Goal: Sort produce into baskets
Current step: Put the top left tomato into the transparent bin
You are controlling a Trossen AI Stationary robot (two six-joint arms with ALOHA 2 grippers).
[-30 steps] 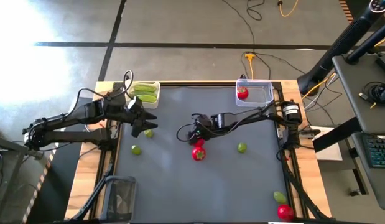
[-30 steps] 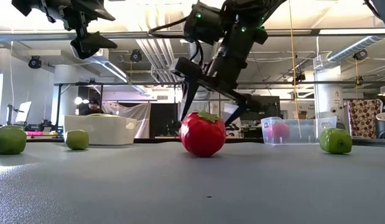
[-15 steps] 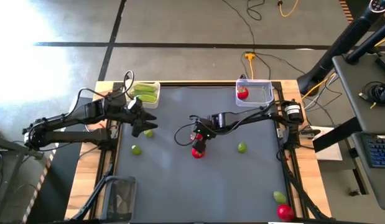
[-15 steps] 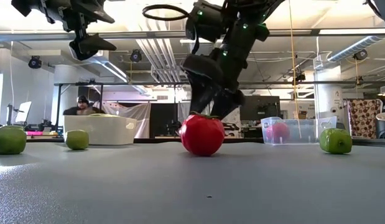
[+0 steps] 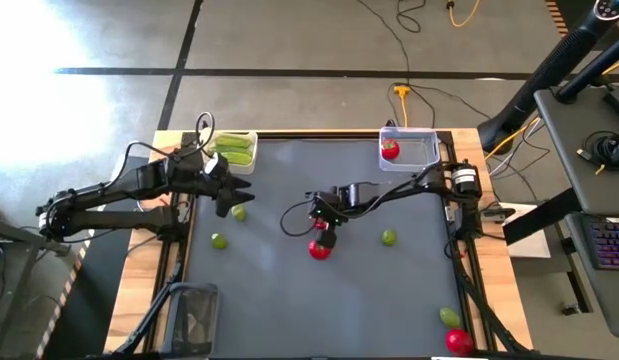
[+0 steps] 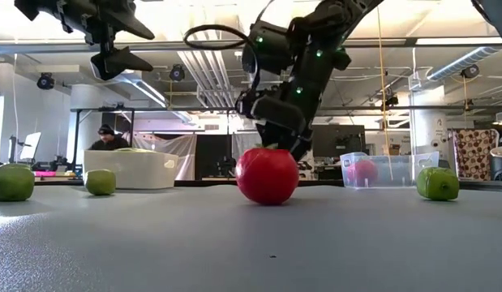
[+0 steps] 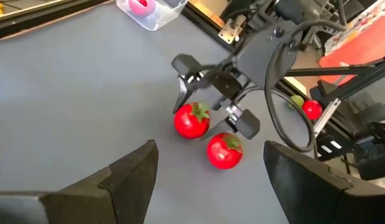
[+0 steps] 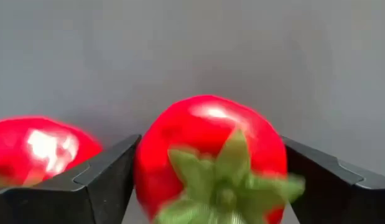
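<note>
My right gripper (image 5: pixel 322 226) is down at mid-table, closing on a red tomato (image 8: pixel 211 163) with a green top. A second tomato (image 5: pixel 319 249) lies on the mat right beside it, toward the near edge, and shows in the left wrist view (image 7: pixel 224 151). In the low view this nearer tomato (image 6: pixel 267 174) stands in front of the other one. My left gripper (image 5: pixel 233 196) hovers open and empty at the left, above a lime-green fruit (image 5: pixel 239 213). My right gripper has the tomato between its two fingers, one on each side of its red body (image 8: pixel 142 180). The fingers (image 7: pixel 245 122) slant down from above and from the table's right. The green top faces up toward the wrist. Whether it is clear of the mat, I cannot tell.
A white tub (image 5: pixel 235 148) with green cucumbers stands far left. A clear tub (image 5: pixel 421 150) holding a tomato stands far right, and a dark tub (image 5: pixel 194 312) near left. Limes lie on the mat (image 5: pixel 220 240) (image 5: pixel 389 238) (image 5: pixel 449 317). A tomato (image 5: pixel 459 340) lies near right.
My right gripper has come down and a little toward the near edge onto the tomato. Its fingers have gone from wide open to slightly less open around the fruit. My left arm has kept still.
</note>
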